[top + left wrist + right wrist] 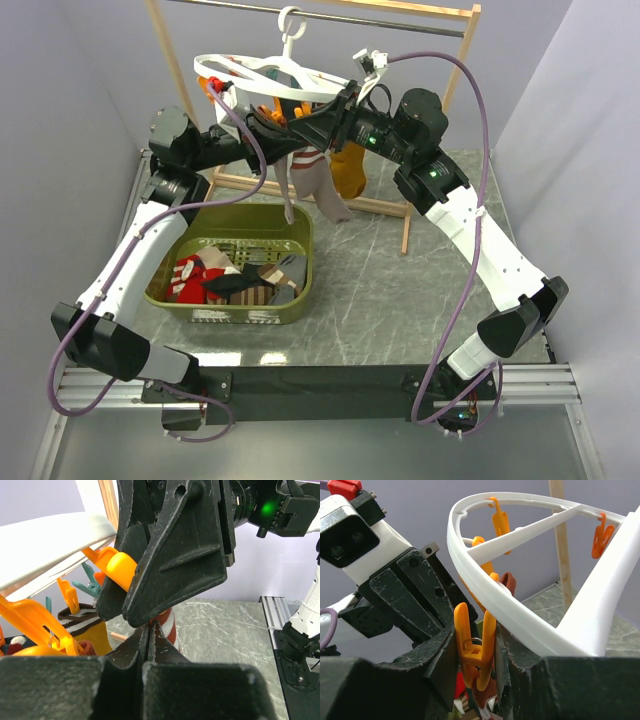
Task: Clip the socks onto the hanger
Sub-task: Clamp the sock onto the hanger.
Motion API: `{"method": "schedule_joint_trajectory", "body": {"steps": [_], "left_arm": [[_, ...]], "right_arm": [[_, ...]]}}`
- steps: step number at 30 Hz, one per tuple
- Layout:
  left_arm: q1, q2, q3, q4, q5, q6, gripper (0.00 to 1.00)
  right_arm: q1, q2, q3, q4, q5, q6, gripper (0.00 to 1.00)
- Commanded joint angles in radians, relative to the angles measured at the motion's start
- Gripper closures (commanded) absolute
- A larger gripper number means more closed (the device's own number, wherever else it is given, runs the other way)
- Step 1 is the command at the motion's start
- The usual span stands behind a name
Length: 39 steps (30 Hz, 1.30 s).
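The white oval hanger (pixel 248 72) hangs by its hook from the rack rail. Both grippers meet under its right rim. My right gripper (pixel 322 112) is shut on an orange clip (pixel 475 650) under the ring (pixel 485 580), squeezing its handles. My left gripper (pixel 288 124) has its jaws pressed together on the red and white striped cuff (pixel 174 625) of a taupe sock (pixel 325 192), just below that clip (pixel 120 570). The cuff shows dark red under the clip in the right wrist view (pixel 494 700). The sock's foot hangs free below both grippers.
A mustard-orange sock (pixel 350 168) hangs on the hanger behind my right gripper. The wooden rack frame (pixel 405 205) stands at the back. An olive basket (pixel 300 285) with several mixed socks sits front left. Several more orange clips (pixel 598 540) hang from the ring.
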Motion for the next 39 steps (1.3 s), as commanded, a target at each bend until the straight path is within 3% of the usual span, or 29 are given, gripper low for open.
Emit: {"method": "schedule_joint_trajectory", "body": {"steps": [1, 19, 28, 34, 37, 39], "left_arm": [[-0.009, -0.007, 0.015, 0.048, -0.027, 0.002, 0.99], [-0.009, -0.019, -0.026, 0.194, 0.025, -0.115, 0.99], [-0.011, -0.001, -0.038, 0.31, 0.05, -0.213, 0.99], [-0.009, -0.011, -0.047, 0.274, 0.027, -0.195, 0.99], [-0.009, -0.027, -0.058, 0.244, 0.017, -0.168, 0.99], [-0.009, -0.036, -0.067, 0.241, 0.002, -0.159, 0.99]], "right_arm": [[0.0, -0.01, 0.029, 0.07, -0.055, 0.026, 1.0], [-0.002, -0.034, 0.003, 0.034, -0.001, -0.053, 1.0], [0.0, -0.039, -0.021, 0.078, -0.024, -0.013, 1.0], [-0.002, -0.035, -0.005, 0.044, -0.035, -0.024, 1.0], [0.0, -0.031, 0.017, 0.023, -0.033, -0.023, 0.81], [-0.003, -0.033, 0.022, 0.02, -0.038, -0.021, 0.62]]}}
